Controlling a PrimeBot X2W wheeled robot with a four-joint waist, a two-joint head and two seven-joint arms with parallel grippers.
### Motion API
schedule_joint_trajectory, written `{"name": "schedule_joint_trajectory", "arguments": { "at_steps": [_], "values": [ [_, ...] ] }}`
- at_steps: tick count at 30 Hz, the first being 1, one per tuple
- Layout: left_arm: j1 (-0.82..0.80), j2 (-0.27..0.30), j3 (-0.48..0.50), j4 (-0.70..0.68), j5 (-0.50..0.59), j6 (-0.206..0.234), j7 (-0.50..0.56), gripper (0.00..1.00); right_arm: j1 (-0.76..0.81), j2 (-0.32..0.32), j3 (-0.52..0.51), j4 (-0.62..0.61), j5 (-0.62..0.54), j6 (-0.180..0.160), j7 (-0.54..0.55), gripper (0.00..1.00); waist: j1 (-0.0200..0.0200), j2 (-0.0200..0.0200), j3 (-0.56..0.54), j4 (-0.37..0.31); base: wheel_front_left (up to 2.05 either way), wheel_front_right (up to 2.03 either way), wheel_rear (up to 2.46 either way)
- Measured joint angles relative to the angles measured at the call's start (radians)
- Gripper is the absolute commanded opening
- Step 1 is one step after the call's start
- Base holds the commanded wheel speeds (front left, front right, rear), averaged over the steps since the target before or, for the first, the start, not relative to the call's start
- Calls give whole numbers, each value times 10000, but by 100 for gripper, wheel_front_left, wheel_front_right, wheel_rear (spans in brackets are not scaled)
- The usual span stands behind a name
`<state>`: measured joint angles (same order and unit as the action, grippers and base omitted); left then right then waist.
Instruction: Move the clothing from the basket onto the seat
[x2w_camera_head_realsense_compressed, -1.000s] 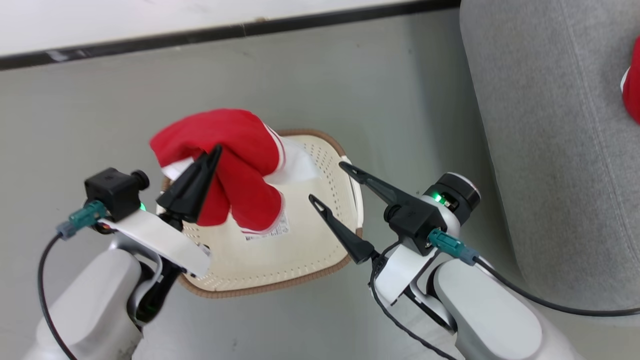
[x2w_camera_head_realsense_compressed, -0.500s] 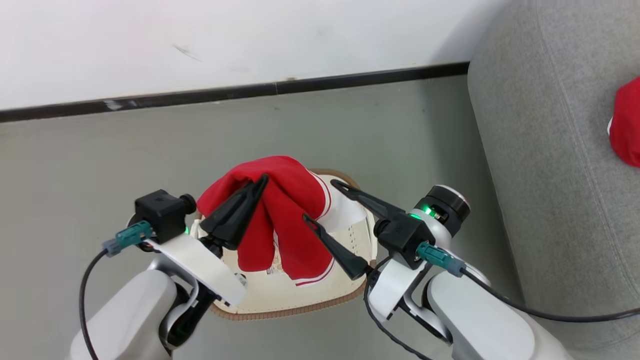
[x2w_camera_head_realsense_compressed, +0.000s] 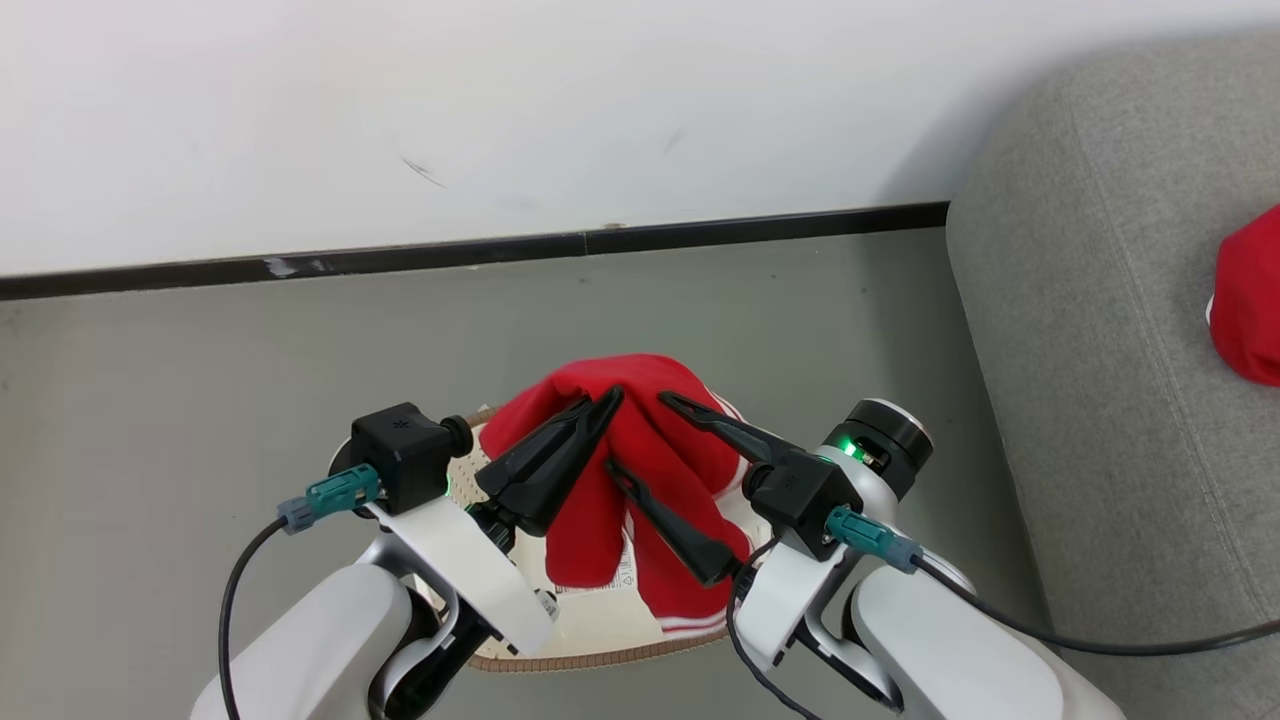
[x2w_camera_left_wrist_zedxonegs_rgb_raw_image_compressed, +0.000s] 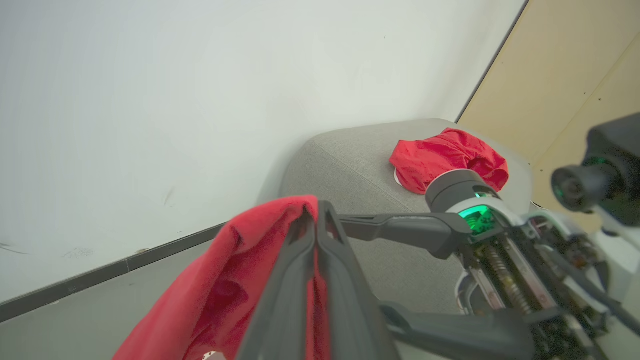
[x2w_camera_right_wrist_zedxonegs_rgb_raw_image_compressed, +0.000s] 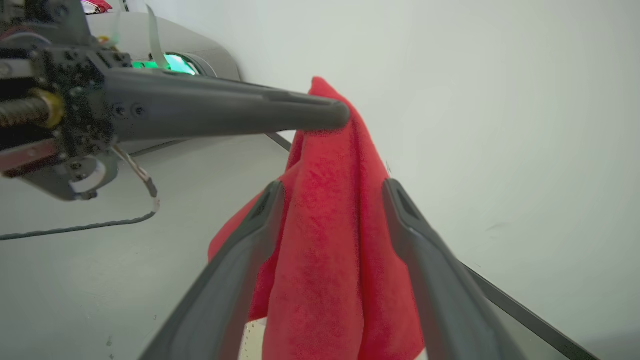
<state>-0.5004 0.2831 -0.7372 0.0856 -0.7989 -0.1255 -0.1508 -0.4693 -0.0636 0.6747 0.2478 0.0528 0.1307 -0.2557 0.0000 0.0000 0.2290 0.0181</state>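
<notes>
Holdings, as they stand:

1. My left gripper (x2w_camera_head_realsense_compressed: 611, 393) (x2w_camera_left_wrist_zedxonegs_rgb_raw_image_compressed: 315, 209) (x2w_camera_right_wrist_zedxonegs_rgb_raw_image_compressed: 341, 113): its jaws are pressed together on a fold of the red garment (x2w_camera_head_realsense_compressed: 655, 445) (x2w_camera_left_wrist_zedxonegs_rgb_raw_image_compressed: 225, 290) (x2w_camera_right_wrist_zedxonegs_rgb_raw_image_compressed: 325, 280). It pinches the cloth at its highest point. The rest hangs down from my fingertips in loose folds.

2. My right gripper (x2w_camera_head_realsense_compressed: 638, 432) (x2w_camera_right_wrist_zedxonegs_rgb_raw_image_compressed: 334, 186): jaws spread wide, one finger on each side of the hanging cloth, just below my left fingertips. It clamps nothing. I cannot tell whether either finger brushes the fabric.

3. Red garment, detail: red cloth with a white-striped hem at its lower end. It hangs above the basket (x2w_camera_head_realsense_compressed: 600, 628). I cannot tell whether the hem touches the basket floor.

4. Basket: cream plastic with perforated walls and a brown woven-look rim. It stands on the grey floor (x2w_camera_head_realsense_compressed: 200, 380), directly beneath both grippers and largely covered by them and the cloth. A paper label (x2w_camera_head_realsense_compressed: 626, 574) shows on its floor beside the hanging folds.

5. Seat (x2w_camera_head_realsense_compressed: 1100, 350) (x2w_camera_left_wrist_zedxonegs_rgb_raw_image_compressed: 350, 170): a grey upholstered cushion with a rounded corner, to my right, apart from the basket.

6. Second red garment (x2w_camera_head_realsense_compressed: 1250, 310) (x2w_camera_left_wrist_zedxonegs_rgb_raw_image_compressed: 445, 160): it lies bunched on top of the seat, towards its far right.

7. Surroundings: a white wall (x2w_camera_head_realsense_compressed: 500, 100) with a black baseboard (x2w_camera_head_realsense_compressed: 700, 232) runs behind the basket.
</notes>
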Motion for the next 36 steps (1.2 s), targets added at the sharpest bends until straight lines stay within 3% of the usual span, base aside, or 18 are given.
{"name": "schedule_joint_trajectory", "arguments": {
  "at_steps": [27,28,29,34,36],
  "values": [
    [400,253,-316,-1845,-301,272,1072,0,1005,-184,-316,261,272,0,0,100,0,0,-1090,143,0,0,0],
    [474,263,-324,-1950,-389,337,1145,0,1070,-186,-318,257,305,0,0,40,0,0,-1159,129,0,0,0],
    [520,268,-324,-1987,-389,349,1164,0,1107,-186,-307,251,328,0,0,0,0,0,-1192,121,0,0,0],
    [712,316,-288,-2105,-541,545,1323,0,1261,-171,-180,247,619,0,0,0,0,0,-1319,69,0,0,0],
    [839,328,-247,-2171,-617,660,1373,5,1393,-165,-211,244,792,2,0,0,0,0,-1336,40,0,0,0]
  ]
}}
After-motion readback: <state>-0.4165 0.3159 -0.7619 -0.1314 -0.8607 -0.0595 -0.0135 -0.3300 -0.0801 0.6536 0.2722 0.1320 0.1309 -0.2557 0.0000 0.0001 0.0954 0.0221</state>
